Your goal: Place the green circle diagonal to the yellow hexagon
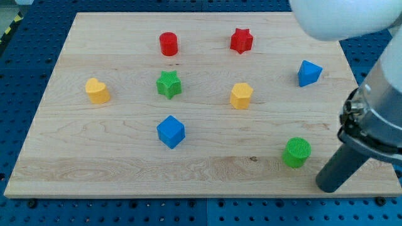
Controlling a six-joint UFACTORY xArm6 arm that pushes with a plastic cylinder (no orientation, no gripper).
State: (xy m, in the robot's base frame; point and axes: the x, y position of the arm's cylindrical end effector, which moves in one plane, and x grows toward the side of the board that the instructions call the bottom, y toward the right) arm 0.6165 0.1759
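The green circle (296, 152) stands near the board's bottom right. The yellow hexagon (241, 95) stands up and to the left of it, near the board's middle. My tip (327, 186) rests on the board just right of and below the green circle, with a small gap between them. The dark rod slants up to the right into the arm's grey body.
Wooden board (113, 169) on a blue pegboard table. Also on it: red cylinder (168, 44), red star (241, 40), blue triangular block (309, 73), green star (169, 84), yellow heart (97, 91), blue cube (171, 131). The arm's white body (339, 16) covers the top right corner.
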